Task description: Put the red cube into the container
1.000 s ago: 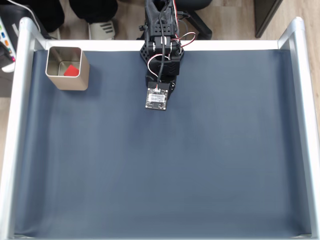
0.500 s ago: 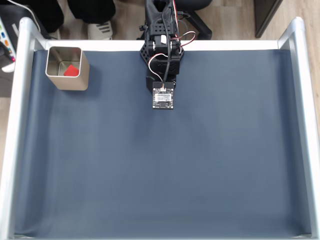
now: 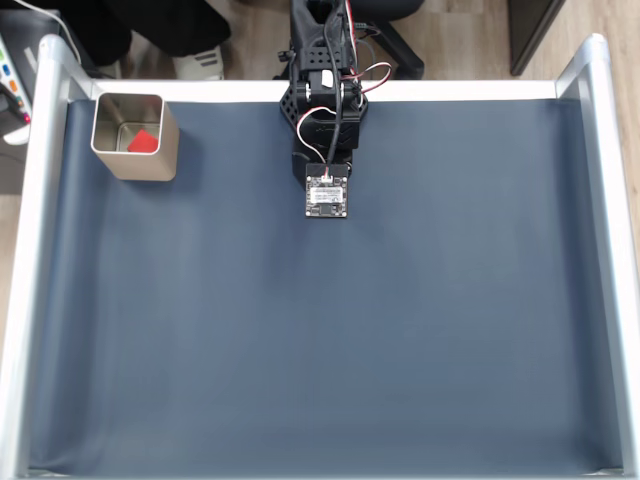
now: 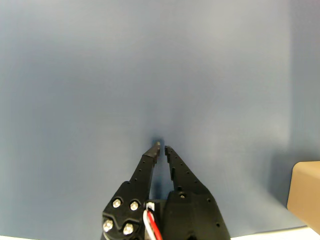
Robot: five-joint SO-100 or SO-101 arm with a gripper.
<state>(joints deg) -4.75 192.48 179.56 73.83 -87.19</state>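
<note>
The tabletop (image 3: 330, 350) is covered by a dark blue-grey mat and framed by a pale metal rail (image 3: 30, 280) along its left, far and right edges in the fixed view. The black arm (image 3: 325, 100) stands at the middle of the far edge and reaches a short way in over the mat, folded close to its base, with red and white wires looped over its upper joint and a small circuit board (image 3: 327, 197) facing up at its wrist. In the far left corner of the tabletop, just inside the rail, sits the tin (image 3: 134, 137), a square beige-silver cup with rounded corners and shiny inner walls; it stands upright and well apart from the arm. In the wrist view one beige corner of the tin (image 4: 305, 192) shows at the right edge. The claw (image 4: 161, 146) in the wrist view points down at bare mat, its two black fingers drawn nearly together with only a thin slit between the tips and nothing between them. The cube (image 3: 144, 141) lies inside the tin, on its floor, towards the right wall in the fixed view.
</note>
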